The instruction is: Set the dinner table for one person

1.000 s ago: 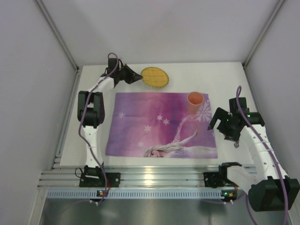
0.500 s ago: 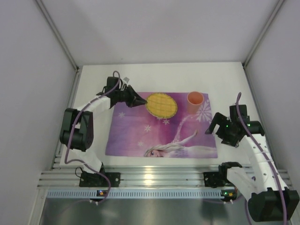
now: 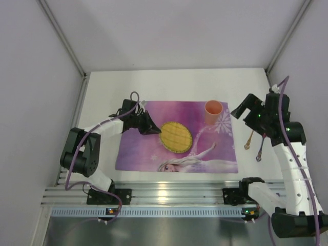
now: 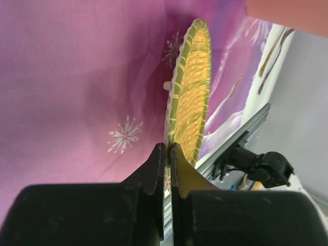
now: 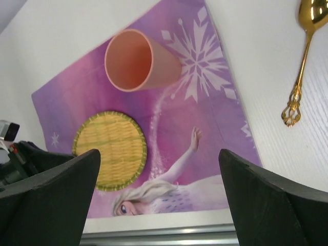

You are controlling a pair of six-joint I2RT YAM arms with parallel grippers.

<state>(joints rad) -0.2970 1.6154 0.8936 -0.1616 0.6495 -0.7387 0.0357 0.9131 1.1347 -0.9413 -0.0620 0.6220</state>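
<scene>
A round yellow woven plate (image 3: 176, 137) with a green rim lies low over the middle of the purple printed placemat (image 3: 148, 154) on the white dinner table (image 3: 205, 82). My left gripper (image 3: 152, 128) is shut on the plate's left edge; in the left wrist view its fingers (image 4: 156, 164) pinch the plate's rim (image 4: 192, 92). A pink cup (image 3: 213, 108) stands at the mat's far right corner. My right gripper (image 3: 243, 107) is open and empty, raised right of the cup. The right wrist view shows the plate (image 5: 110, 150), the cup (image 5: 136, 60) and a gold spoon (image 5: 302, 56).
Two gold utensils (image 3: 247, 140) (image 3: 260, 150) lie on the table just right of the placemat. Grey walls close in the table on three sides. An aluminium rail (image 3: 169, 195) runs along the near edge.
My left gripper has carried the plate from the far side of the table down onto the middle of the placemat. My right arm has risen and moved back, uncovering the gold utensils.
</scene>
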